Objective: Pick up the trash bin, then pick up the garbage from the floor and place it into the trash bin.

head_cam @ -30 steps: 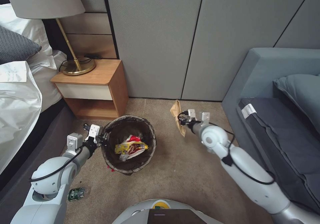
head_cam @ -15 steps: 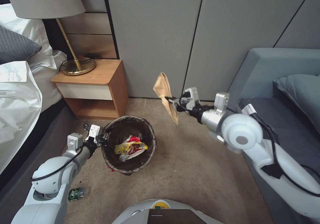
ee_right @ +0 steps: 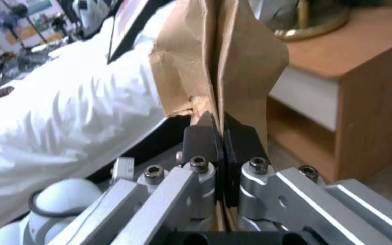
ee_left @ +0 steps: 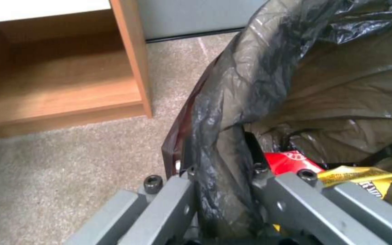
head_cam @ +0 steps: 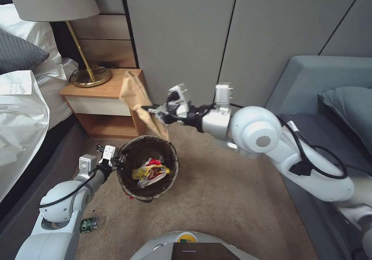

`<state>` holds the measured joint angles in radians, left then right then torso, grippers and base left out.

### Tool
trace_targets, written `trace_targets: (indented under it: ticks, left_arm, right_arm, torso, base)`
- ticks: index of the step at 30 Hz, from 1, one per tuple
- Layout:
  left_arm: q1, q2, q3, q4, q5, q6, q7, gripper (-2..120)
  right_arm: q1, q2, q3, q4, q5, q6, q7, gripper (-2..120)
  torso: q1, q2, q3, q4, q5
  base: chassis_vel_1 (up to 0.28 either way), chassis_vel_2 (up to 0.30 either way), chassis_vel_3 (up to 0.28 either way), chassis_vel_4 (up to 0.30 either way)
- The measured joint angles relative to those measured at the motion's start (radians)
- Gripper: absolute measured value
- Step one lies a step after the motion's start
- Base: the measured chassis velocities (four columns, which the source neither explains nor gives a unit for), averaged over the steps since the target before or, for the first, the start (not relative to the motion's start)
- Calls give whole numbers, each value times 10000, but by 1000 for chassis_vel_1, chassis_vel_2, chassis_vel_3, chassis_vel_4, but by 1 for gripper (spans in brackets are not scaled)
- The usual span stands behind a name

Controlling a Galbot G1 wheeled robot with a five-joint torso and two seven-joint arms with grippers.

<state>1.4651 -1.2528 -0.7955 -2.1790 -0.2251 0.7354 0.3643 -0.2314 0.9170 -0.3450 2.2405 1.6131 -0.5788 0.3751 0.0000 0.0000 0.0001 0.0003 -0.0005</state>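
Observation:
The trash bin [head_cam: 149, 192], lined with a dark bag, hangs just above the carpet floor [head_cam: 217, 198]; my left gripper [head_cam: 116, 161] is shut on its near-left rim [ee_left: 218, 146]. Inside lie a yellow snack packet [head_cam: 151, 171] and a red-and-white wrapper [head_cam: 155, 162]. A flat brown paper bag [head_cam: 140, 101] hangs above the bin's far rim, my right gripper [head_cam: 152, 110] shut on it; the pads [ee_right: 205, 136] pinch the brown paper bag [ee_right: 223, 68]. A small green-labelled bottle [head_cam: 88, 224] lies on the floor by my left arm.
A wooden nightstand [head_cam: 112, 105] with a brass lamp [head_cam: 87, 76] stands just behind the bin. A bed [head_cam: 23, 109] runs along the left, a grey sofa [head_cam: 329, 128] along the right. Open carpet lies between the bin and the sofa.
My right arm has lifted the brown paper bag off the floor and swung it left, from just right of the bin to above the bin's far rim. The left arm and bin have stayed put.

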Motion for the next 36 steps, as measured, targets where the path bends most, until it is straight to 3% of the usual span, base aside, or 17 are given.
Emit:
trace_targets:
  ticks: [12, 27, 36]
  left_arm:
    - [-202, 1, -3, 262, -23, 0, -8, 0]
    - [-276, 72, -68, 365, -112, 0, -9, 0]
    - [-256, 65, -42, 376, -109, 0, -7, 0]
  right_arm:
    - [-684, 365, -1360, -632, -749, 14, 310, 0]
    - [-2148, 533, -1751, -1614, -1857, 38, 156, 0]
    - [-2212, 1210, -2292, -2727, -2254, 111, 121, 0]
  torso:
    - [0, 0, -1, -4, 3]
    - [0, 0, -1, -3, 4]
    - [0, 0, -1, -2, 4]
  base:
    - [0, 0, 0, 0]
    - [0, 0, 0, 0]
    - [0, 0, 0, 0]
